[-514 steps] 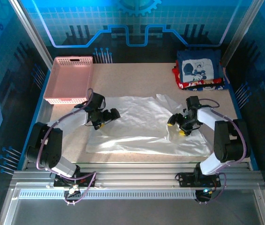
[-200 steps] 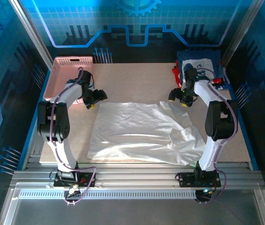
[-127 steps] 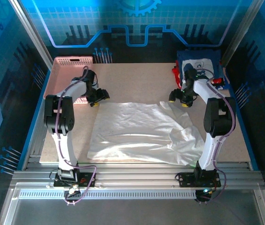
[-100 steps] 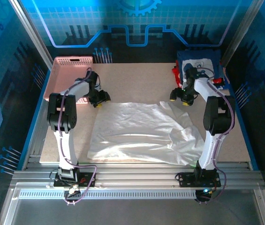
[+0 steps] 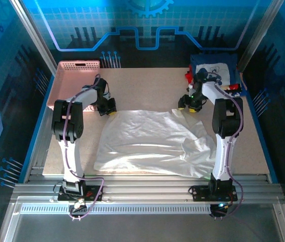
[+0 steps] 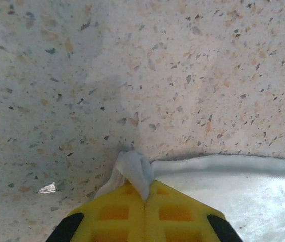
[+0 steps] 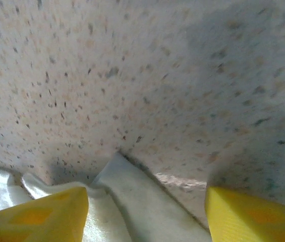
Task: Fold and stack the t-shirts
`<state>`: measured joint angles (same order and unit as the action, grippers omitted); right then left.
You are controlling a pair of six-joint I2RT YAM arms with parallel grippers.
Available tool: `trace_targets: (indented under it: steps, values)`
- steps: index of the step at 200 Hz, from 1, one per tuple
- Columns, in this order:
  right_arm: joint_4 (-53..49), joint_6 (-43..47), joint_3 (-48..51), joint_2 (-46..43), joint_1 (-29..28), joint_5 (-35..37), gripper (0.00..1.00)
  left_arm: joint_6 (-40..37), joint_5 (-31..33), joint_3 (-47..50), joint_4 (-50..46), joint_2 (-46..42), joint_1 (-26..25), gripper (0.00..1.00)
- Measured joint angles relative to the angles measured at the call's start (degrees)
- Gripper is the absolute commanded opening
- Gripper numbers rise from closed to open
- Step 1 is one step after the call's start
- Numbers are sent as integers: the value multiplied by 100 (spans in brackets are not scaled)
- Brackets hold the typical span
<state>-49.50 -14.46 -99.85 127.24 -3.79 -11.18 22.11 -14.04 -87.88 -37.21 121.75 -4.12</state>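
- The white t-shirt lies spread nearly flat on the speckled tabletop. It is smooth across its left and middle parts and rumpled into folds along its right side.
- The left tool sits at the white t-shirt's far left corner. In the left wrist view its yellow pads are pressed together with no gap. A small peak of white cloth is pinched between them and sticks out past the tips, so this tool holds that corner of the shirt.
- The right tool sits at the white t-shirt's far right corner. In the right wrist view its two yellow fingers stand well apart, one on each side of a pointed flap of white cloth lying on the tabletop. The jaws are wide and the fingers are not closed on the cloth.
- A stack of folded t-shirts lies beyond the white t-shirt's far right corner. A navy one with a white print is on top, and red cloth shows at the stack's left edge.
- A pink basket stands beyond the white t-shirt's far left corner, just past the left tool.
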Motion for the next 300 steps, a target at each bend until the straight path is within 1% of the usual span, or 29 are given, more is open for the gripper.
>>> trace_targets:
  steps: [22, 30, 37, 52, 57, 69, 87, 96, 120, 145, 178, 190, 214, 220, 226, 246, 260, 300]
  values:
    - [-42, 63, 11, 2, -111, -2, 56, 2, -15, 144, 15, -94, 4, 0]
    - [-63, 87, 11, 11, -146, 2, 50, 2, -28, 199, 26, -127, 4, 0]
    - [-79, 90, 11, 22, -170, 13, 41, 2, -39, 247, 33, -153, 4, 0]
    - [-107, 63, 7, 74, -195, 37, 25, 2, -44, 332, 57, -210, 7, 0]
    - [-120, 63, -7, 98, -195, 46, 22, 2, -44, 356, 61, -227, 7, 0]
    - [-155, -42, -87, 153, -175, 57, 20, 0, -44, 391, 63, -249, 11, 0]
    - [-125, -199, -118, 168, -140, 24, 8, 0, -44, 422, 66, -278, 26, 0]
    - [-96, -291, -120, 166, -101, 17, 7, -2, -42, 457, 68, -304, 46, 0]
    - [-33, -479, -120, 120, 13, 90, 7, 0, -42, 608, 76, -413, 111, 0]
    - [50, -599, -107, -48, 116, 334, 7, -2, -42, 831, 109, -586, 221, 0]
    - [153, -772, -59, -426, 81, 697, 9, 0, -42, 953, 122, -719, 291, 0]
    - [236, -828, 7, -538, 20, 811, 17, -2, -42, 981, 151, -732, 289, 0]
    - [549, -791, 308, -710, -173, 776, 51, 0, -42, 1080, 175, -763, 291, 0]
    - [616, -785, 367, -739, -229, 754, 55, -2, -42, 1093, 168, -767, 293, 0]
    - [688, -776, 428, -767, -273, 728, 57, -2, -44, 1106, 173, -769, 295, 0]
    - [809, -798, 564, -872, -328, 645, 58, -2, -44, 1117, 177, -774, 306, 0]
    - [800, -798, 575, -944, -273, 649, 57, -2, -46, 1117, 177, -774, 310, 0]
    - [450, -649, 302, -935, 92, 918, 54, -2, -83, 1121, 197, -774, 317, 0]
